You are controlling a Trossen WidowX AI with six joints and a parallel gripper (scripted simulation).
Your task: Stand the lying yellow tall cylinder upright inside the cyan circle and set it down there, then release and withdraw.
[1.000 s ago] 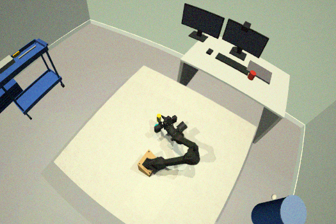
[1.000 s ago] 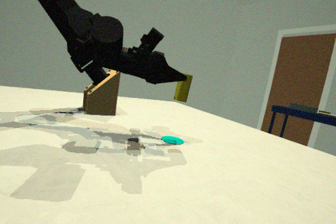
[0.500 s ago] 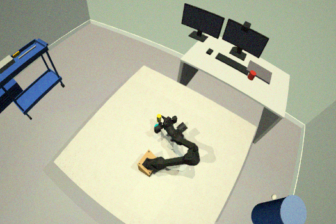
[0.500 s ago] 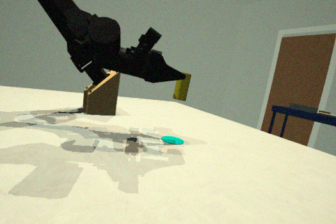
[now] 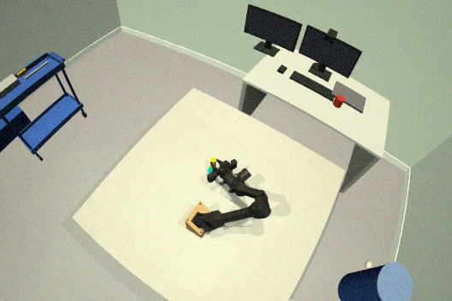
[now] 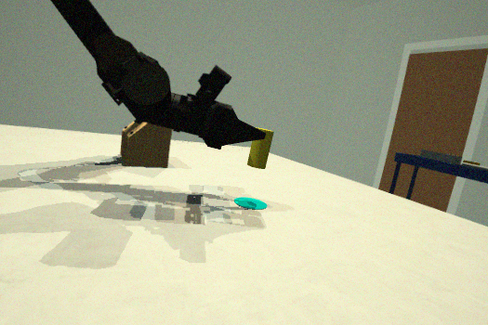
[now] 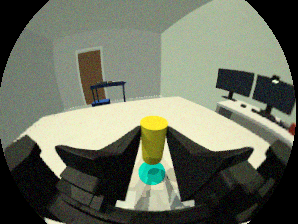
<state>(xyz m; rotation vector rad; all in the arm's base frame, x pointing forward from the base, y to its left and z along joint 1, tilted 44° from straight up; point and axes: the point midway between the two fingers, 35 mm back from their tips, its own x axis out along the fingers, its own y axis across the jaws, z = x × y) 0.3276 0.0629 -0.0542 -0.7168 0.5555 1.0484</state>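
You have the gripper (image 6: 261,135) clamped on the yellow cylinder (image 6: 260,148), which hangs nearly upright in the air above the cyan circle (image 6: 250,203).

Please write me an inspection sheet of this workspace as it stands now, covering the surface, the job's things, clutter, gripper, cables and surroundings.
Surface: cream square mat on a grey floor, carrying the arm's shadows.
Job's things: yellow tall cylinder held in the air, close to upright with a slight tilt, not touching the mat; flat cyan circle lies on the mat below it, uncovered.
Clutter: nothing seen on the mat apart from the arm's brown wooden base block.
Gripper: black parallel-jaw gripper shut on the cylinder, gripping it from the sides.
Cables: nothing seen.
Surroundings: white desk with two black monitors, a keyboard and a red cup; blue cart; blue barrel; brown door.
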